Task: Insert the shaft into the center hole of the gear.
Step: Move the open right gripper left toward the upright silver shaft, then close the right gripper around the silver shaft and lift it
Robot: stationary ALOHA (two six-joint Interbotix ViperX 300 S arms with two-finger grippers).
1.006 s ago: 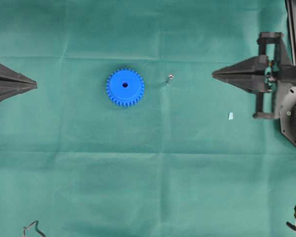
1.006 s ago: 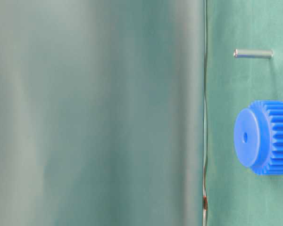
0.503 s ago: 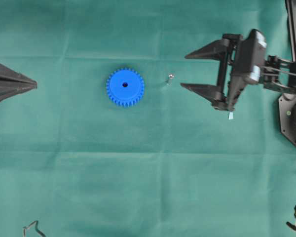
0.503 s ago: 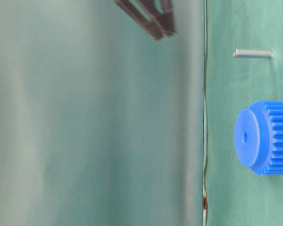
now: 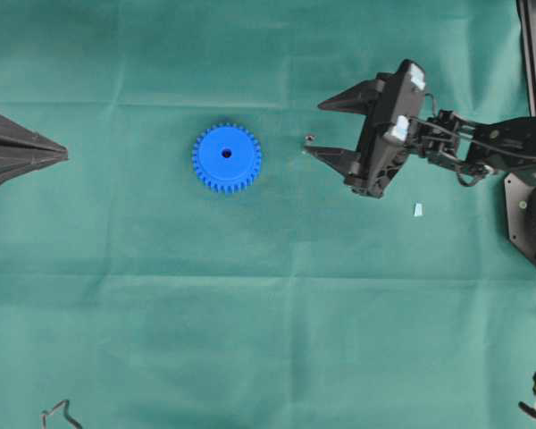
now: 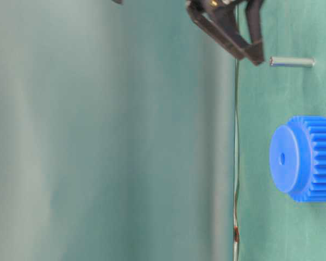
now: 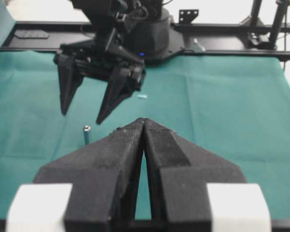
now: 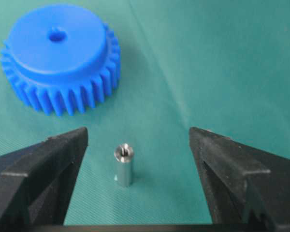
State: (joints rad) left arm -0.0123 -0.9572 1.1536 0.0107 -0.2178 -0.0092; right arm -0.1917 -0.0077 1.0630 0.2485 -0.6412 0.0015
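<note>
The main risk here is that the shaft (image 8: 123, 165), which stands upright on its end on the green surface (image 5: 268, 313), gets tipped over before it is gripped. It is thin and stands free, so if one finger of the right end effector (image 5: 325, 127) touches it first, or if the arm comes down a little off centre, the pin will probably fall and roll on the cloth. A crooked grip is a second danger, because then the pin would not line up with the center hole (image 5: 226, 154) of the gear (image 5: 227, 158). The gear lies flat on the surface, near the shaft but apart from it. The right end effector is spread wide and holds nothing; in the right wrist view the shaft is between its two fingers and touches neither. The right arm reaches in from the right edge of the overhead view, tilted downward toward the pin. The left end effector (image 7: 144, 126) is pressed together and empty, at the left edge, well apart from the gear.
</note>
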